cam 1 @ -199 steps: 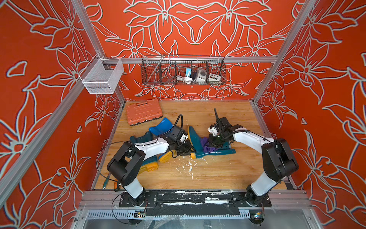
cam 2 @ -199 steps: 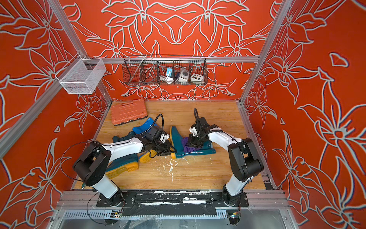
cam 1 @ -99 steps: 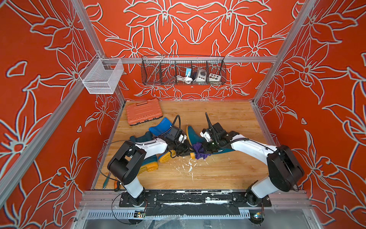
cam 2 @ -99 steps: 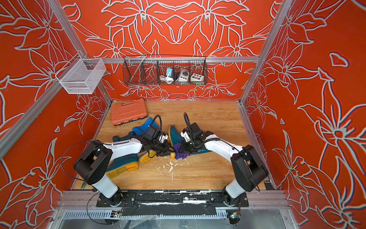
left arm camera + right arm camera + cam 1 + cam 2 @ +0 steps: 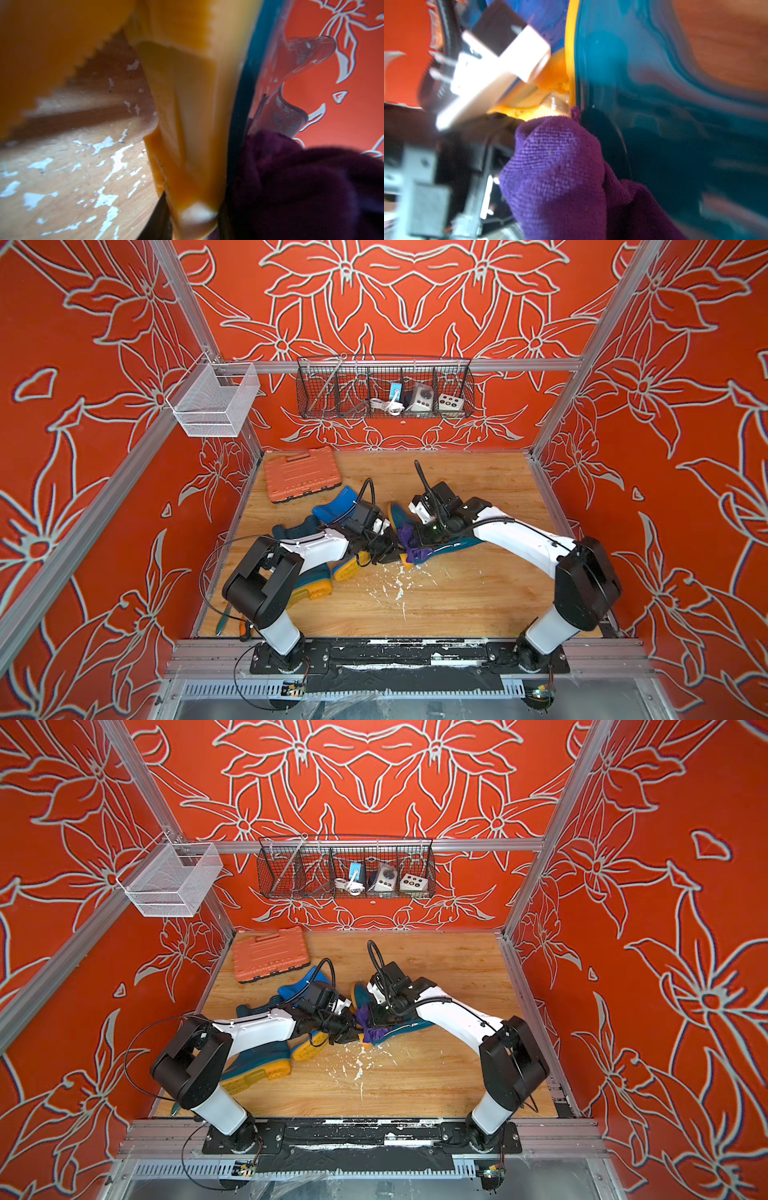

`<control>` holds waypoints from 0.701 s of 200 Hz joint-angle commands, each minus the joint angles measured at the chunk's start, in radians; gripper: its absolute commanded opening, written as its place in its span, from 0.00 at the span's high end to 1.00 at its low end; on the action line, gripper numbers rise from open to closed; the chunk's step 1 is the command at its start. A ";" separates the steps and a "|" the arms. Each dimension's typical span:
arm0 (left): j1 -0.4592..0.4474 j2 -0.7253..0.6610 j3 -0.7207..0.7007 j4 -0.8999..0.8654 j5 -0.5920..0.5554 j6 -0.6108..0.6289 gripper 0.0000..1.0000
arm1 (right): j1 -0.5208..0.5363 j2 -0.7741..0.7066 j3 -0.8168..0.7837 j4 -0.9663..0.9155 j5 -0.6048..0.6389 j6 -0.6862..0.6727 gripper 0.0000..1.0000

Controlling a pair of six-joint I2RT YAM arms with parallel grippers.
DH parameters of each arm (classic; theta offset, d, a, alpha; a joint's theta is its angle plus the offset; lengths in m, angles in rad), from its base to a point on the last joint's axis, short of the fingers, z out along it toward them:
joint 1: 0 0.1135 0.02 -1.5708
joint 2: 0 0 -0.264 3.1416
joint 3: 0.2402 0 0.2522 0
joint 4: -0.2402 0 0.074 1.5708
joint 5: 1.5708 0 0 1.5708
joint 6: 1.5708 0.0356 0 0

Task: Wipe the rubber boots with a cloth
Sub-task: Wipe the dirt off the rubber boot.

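purple cloth (image 5: 556, 176) against teal boot (image 5: 675, 135) (glossy)

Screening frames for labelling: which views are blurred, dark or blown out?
Both top views: sharp, evenly lit. Left wrist: too close, orange sole soft, cloth dark and blurred. Right wrist: cloth weave crisp, teal boot smeared with glossy reflections, white block blown out.

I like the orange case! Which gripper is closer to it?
Left. The left gripper, gripping the sole of the teal boot, sits nearer the robot than the orange case and rightward. The right gripper, shut on the purple cloth, is even farther right.
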 commanded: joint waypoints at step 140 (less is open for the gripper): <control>0.054 -0.015 0.192 -0.063 0.249 -0.130 1.00 | 0.128 -0.313 -0.224 0.083 0.205 -0.309 1.00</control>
